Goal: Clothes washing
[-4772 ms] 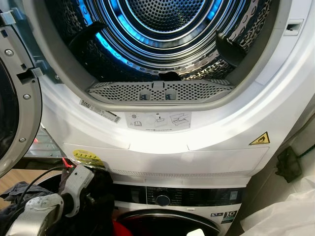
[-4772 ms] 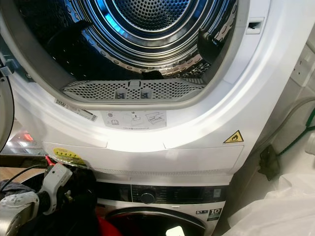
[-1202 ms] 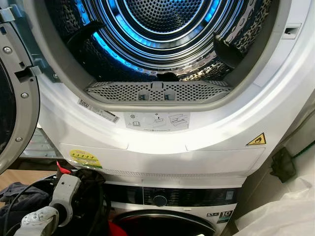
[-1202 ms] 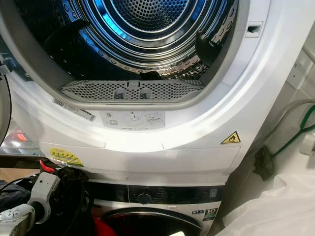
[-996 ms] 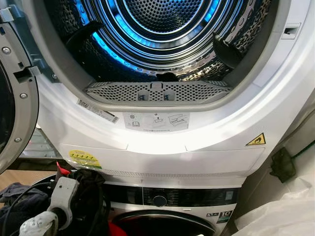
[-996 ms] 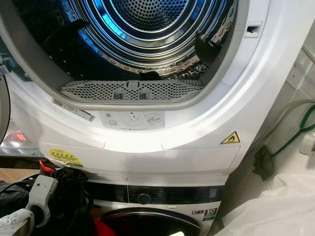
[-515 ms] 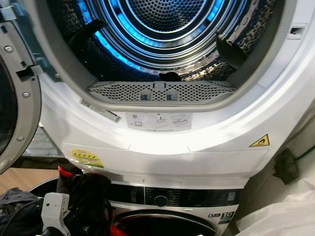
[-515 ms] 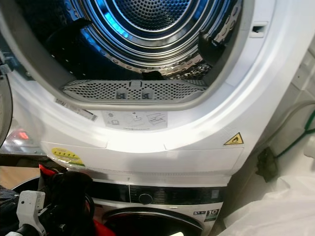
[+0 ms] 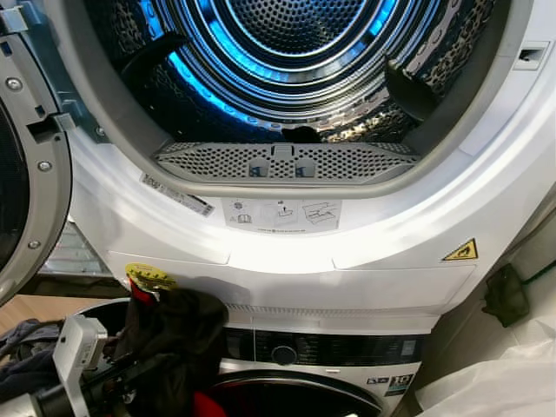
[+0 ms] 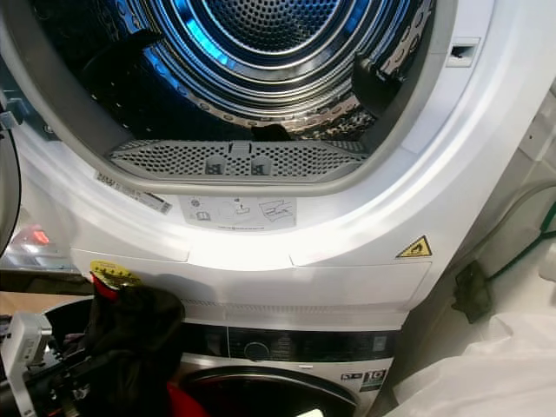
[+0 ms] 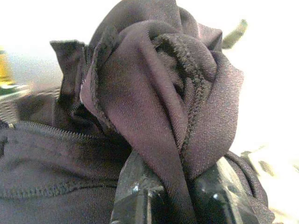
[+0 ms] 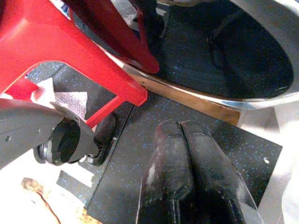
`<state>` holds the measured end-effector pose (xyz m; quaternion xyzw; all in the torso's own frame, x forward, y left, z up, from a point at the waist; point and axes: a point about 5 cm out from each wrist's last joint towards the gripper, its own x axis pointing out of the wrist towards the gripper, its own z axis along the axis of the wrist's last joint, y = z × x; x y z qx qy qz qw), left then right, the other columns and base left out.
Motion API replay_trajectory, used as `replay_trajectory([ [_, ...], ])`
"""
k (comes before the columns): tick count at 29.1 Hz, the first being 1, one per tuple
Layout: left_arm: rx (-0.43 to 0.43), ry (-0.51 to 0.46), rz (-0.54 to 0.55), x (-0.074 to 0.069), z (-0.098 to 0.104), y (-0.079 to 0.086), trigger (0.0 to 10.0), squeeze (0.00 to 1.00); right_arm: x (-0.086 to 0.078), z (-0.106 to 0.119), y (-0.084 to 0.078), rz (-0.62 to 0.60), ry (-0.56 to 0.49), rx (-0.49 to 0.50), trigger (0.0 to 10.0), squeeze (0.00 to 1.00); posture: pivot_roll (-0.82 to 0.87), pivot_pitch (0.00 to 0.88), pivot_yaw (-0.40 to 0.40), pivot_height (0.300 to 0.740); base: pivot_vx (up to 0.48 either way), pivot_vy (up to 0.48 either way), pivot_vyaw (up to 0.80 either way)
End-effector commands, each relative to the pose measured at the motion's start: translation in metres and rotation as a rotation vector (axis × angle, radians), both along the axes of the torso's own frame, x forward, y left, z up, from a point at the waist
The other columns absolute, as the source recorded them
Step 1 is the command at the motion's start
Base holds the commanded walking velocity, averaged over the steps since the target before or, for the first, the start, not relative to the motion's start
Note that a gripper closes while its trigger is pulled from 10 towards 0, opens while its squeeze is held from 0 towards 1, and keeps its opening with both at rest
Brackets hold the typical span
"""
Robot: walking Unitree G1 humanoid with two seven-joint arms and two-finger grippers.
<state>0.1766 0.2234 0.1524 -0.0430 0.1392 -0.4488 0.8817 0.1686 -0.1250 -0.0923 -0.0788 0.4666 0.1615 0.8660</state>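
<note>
A dark purple-black garment (image 9: 178, 330) hangs bunched in front of the seam between the two stacked machines, at lower left. My left gripper (image 11: 180, 198) is shut on it, a fold of the cloth pinched between its two black fingers (image 11: 140, 200). Above stands the dryer (image 9: 287, 261), its blue-lit drum (image 9: 295, 52) open and holding no clothes. The washer (image 9: 321, 356) sits beneath it. My right gripper (image 12: 184, 154) hangs low with its fingers pressed together, holding nothing, over a dark speckled floor mat (image 12: 135, 154).
The dryer door (image 9: 26, 174) swings open at the left. Dark clothes (image 9: 22, 369) lie piled at lower left. A red stool leg (image 12: 79, 60) and the open washer door (image 12: 243, 60) are near the right gripper. White plastic sheeting (image 9: 495, 382) lies at lower right.
The left gripper has lifted the dark garment up and to the right; it now covers part of the yellow sticker. The view shifted slightly.
</note>
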Motion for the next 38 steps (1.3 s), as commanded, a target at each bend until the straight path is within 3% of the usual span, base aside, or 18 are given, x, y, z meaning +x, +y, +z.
replay_trajectory([
  [1, 0.006, -0.023, -0.104, 0.004, 0.013, -0.009, 0.0, 0.0, 0.002, 0.001, 0.006, 0.002, 0.003, 0.011, 10.0, 0.0, 0.18, 0.0, 0.079, 0.74, 0.0, 0.0, 0.0],
  [5, -0.003, -0.023, -0.165, 0.009, 0.021, -0.015, 0.0, 0.0, 0.002, 0.001, 0.006, -0.002, 0.001, 0.012, 10.0, 0.0, 0.18, 0.0, 0.084, 0.74, 0.0, 0.0, 0.0],
  [8, -0.011, -0.053, -0.302, 0.02, 0.032, -0.031, 0.0, 0.0, 0.003, 0.002, 0.007, -0.01, -0.001, 0.015, 10.0, 0.0, 0.16, 0.0, 0.092, 0.74, 0.0, 0.0, 0.0],
  [11, -0.079, -0.096, -0.399, 0.03, 0.046, -0.047, 0.0, 0.0, 0.004, 0.002, 0.008, -0.02, -0.004, 0.016, 10.0, 0.0, 0.15, 0.0, 0.095, 0.74, 0.0, 0.0, 0.0],
  [14, -0.128, -0.103, -0.464, 0.032, 0.053, -0.056, 0.0, 0.0, 0.005, 0.002, 0.008, -0.022, -0.004, 0.017, 10.0, 0.0, 0.15, 0.0, 0.098, 0.74, 0.0, 0.0, 0.0],
  [16, -0.166, -0.089, -0.568, 0.028, 0.059, -0.067, 0.0, 0.0, 0.006, 0.003, 0.009, -0.021, -0.007, 0.016, 10.0, 0.0, 0.14, 0.0, 0.103, 0.74, 0.0, 0.0, 0.0],
  [21, -0.169, -0.079, -0.614, 0.028, 0.059, -0.072, 0.0, 0.0, 0.006, 0.003, 0.009, -0.025, -0.008, 0.018, 10.0, 0.0, 0.14, 0.0, 0.107, 0.74, 0.0, 0.0, 0.0],
  [24, -0.164, -0.107, -0.629, 0.037, 0.062, -0.081, 0.0, 0.0, 0.006, 0.003, 0.009, -0.036, -0.007, 0.027, 10.0, 0.0, 0.15, 0.0, 0.109, 0.74, 0.0, 0.0, 0.0],
  [26, -0.161, -0.158, -0.62, 0.052, 0.066, -0.091, 0.0, 0.0, 0.007, 0.003, 0.01, -0.033, -0.007, 0.027, 10.0, 0.0, 0.15, 0.0, 0.105, 0.74, 0.0, 0.0, 0.0],
  [28, -0.164, -0.172, -0.626, 0.055, 0.068, -0.094, 0.0, 0.0, 0.007, 0.003, 0.01, -0.03, -0.008, 0.026, 10.0, 0.0, 0.15, 0.0, 0.105, 0.74, 0.0, 0.0, 0.0],
  [32, -0.177, -0.281, -0.672, 0.073, 0.087, -0.111, 0.0, 0.0, 0.008, 0.003, 0.011, -0.01, -0.012, 0.012, 10.0, 0.0, 0.14, 0.0, 0.108, 0.74, 0.0, 0.0, 0.0],
  [38, -0.218, -0.337, -0.766, 0.078, 0.107, -0.122, 0.0, 0.0, 0.008, 0.004, 0.012, -0.027, -0.011, 0.018, 10.0, 0.0, 0.13, 0.0, 0.113, 0.74, 0.0, 0.0, 0.0],
])
